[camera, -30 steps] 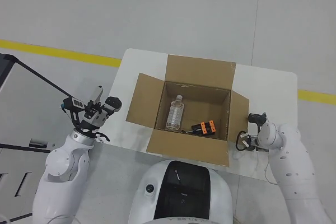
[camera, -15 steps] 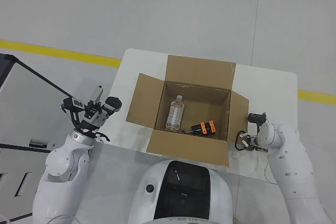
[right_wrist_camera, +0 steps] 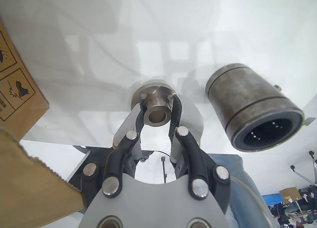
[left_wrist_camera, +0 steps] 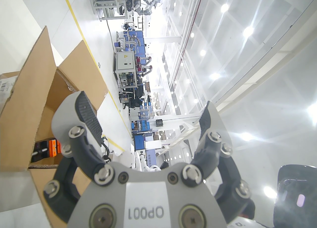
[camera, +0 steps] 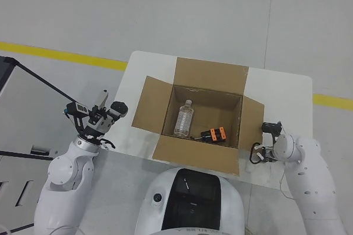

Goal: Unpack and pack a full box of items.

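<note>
Top view | right claw [camera: 257, 154] pinching metal bushing [right_wrist_camera: 158, 100], drawn back slightly | left claw [left_wrist_camera: 146, 115] spread, unmoved

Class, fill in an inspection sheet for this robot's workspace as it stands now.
Surface: white table, carrying the box.
Job's things: open cardboard box holds a lying bottle and an orange-black tool; a metal cylinder lies on the table outside it.
Clutter: nothing seen.
Grippers: left gripper open, empty, at the table's edge; right gripper shut on a flanged bushing.
Cables: thin wire by the right wrist.
Surroundings: grey floor with a yellow line.
</note>
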Robot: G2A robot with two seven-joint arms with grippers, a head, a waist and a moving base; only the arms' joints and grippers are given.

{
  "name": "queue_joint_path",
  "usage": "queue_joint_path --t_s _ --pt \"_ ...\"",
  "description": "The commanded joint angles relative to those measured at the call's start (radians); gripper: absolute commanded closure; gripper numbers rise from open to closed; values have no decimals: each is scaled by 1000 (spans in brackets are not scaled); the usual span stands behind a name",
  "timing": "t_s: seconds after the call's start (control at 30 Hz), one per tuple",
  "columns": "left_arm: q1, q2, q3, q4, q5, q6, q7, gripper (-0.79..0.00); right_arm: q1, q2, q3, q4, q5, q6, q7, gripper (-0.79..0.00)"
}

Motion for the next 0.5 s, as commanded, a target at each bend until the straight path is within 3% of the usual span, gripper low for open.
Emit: queue_joint_path --t_s 0.0,0.47 --pt "0 0 0 0 0 0 0 -785 -28 3 13 -34 3 -3 10 0" --pt "0 0 0 0 0 0 0 -785 -178 16 102 -165 27 2 -1 0"
